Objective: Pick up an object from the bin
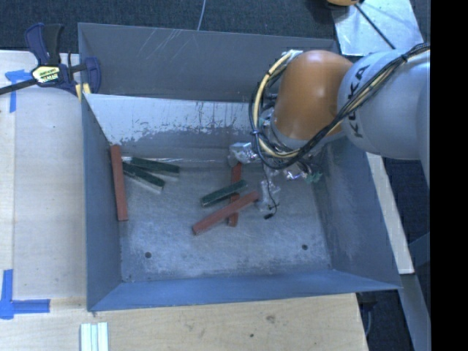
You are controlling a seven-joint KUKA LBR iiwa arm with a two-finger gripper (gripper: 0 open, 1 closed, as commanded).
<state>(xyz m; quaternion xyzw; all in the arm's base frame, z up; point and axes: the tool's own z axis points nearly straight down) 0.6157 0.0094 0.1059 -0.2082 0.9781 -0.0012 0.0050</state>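
Observation:
My gripper hangs low in the right middle of the bin, under the arm's orange cover. Its tip is just to the right of a small pile of sticks. A red-brown stick lies slanted there, its upper right end close beside the gripper. A dark green stick lies across the pile just above it. A second red-brown stick runs nearly upright beneath them, its top end by the gripper's body. I see nothing held.
A long red-brown stick lies along the foot of the left wall. Two dark green sticks lie next to it at the back left. The arm reaches in over the bin's right rim.

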